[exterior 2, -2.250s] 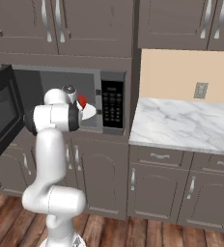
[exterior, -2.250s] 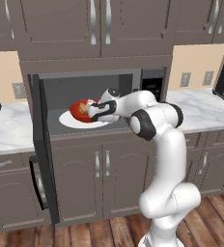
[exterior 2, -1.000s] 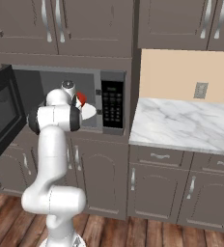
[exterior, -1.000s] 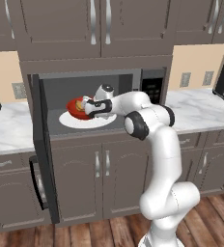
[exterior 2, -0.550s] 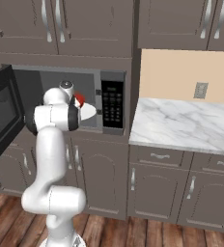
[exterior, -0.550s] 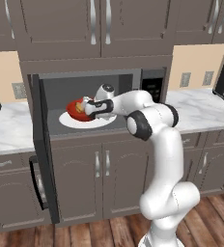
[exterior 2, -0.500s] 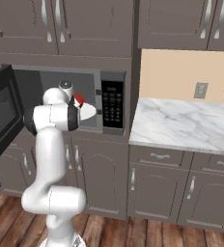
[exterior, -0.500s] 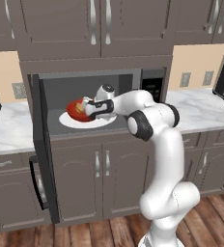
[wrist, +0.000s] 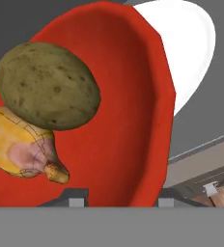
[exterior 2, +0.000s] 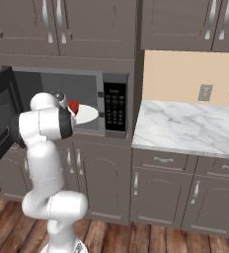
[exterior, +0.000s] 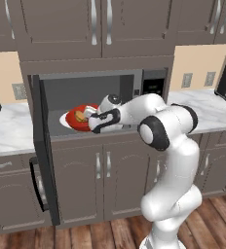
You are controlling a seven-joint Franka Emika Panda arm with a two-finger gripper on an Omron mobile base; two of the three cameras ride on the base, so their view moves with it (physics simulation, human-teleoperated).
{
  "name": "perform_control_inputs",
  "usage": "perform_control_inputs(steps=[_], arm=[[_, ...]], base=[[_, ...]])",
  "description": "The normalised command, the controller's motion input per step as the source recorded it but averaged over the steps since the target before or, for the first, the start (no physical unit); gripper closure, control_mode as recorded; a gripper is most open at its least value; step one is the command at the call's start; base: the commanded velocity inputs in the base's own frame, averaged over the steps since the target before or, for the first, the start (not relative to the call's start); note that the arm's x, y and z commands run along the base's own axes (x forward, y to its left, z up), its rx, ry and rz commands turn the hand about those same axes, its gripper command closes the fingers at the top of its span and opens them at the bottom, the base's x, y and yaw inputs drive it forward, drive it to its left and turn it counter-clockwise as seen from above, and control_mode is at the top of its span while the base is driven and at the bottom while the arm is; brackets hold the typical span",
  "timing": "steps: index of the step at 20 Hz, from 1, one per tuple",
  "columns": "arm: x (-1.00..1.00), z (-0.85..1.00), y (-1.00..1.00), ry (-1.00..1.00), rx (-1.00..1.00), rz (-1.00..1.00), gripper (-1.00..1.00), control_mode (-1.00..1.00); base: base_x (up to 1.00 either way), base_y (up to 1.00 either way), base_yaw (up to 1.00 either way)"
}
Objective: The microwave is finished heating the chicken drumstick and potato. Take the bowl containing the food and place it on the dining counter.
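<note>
I see the bowl [wrist: 133,120] on the microwave [exterior: 85,92] turntable's front edge | rim between gripper [wrist: 118,201] tips, one inside, one outside | jaws narrow, grip probably not seated | potato [wrist: 49,86], drumstick [wrist: 22,147] inside.

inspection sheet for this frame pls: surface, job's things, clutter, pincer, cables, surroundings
Surface: white turntable inside the open microwave; the bowl sits on it.
Job's things: red bowl in the microwave cavity, holding the potato and the chicken drumstick, which touch each other.
Clutter: nothing seen.
Pincer: pincer at the bowl's near rim, one fingertip inside and the other outside; not clear whether the jaws clamp it.
Cables: nothing seen.
Surroundings: microwave door swung open to the left; marble countertop to the right; black keypad; brown cabinets above and below.
</note>
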Motion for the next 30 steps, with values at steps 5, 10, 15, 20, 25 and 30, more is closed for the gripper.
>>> perform_control_inputs(steps=[5,10,15,20,25,30], arm=[[-1.00,0.23,-0.03,-0.15,0.00,0.00,1.00,-1.00],[-1.00,0.65,0.00,-0.06,0.00,0.00,1.00,-1.00],[-1.00,0.90,0.00,0.00,0.00,0.00,1.00,-1.00],[-1.00,1.00,-0.02,0.08,0.00,0.00,1.00,-1.00],[-0.99,0.99,-0.10,0.27,-0.05,0.00,1.00,-1.00],[-0.87,0.73,-0.40,0.23,-0.07,-0.10,1.00,-1.00]], base=[[0.00,0.00,0.00],[0.00,0.00,0.00],[0.00,0.00,0.00],[0.00,0.00,0.00],[0.00,0.00,0.00],[0.00,0.00,0.00]])
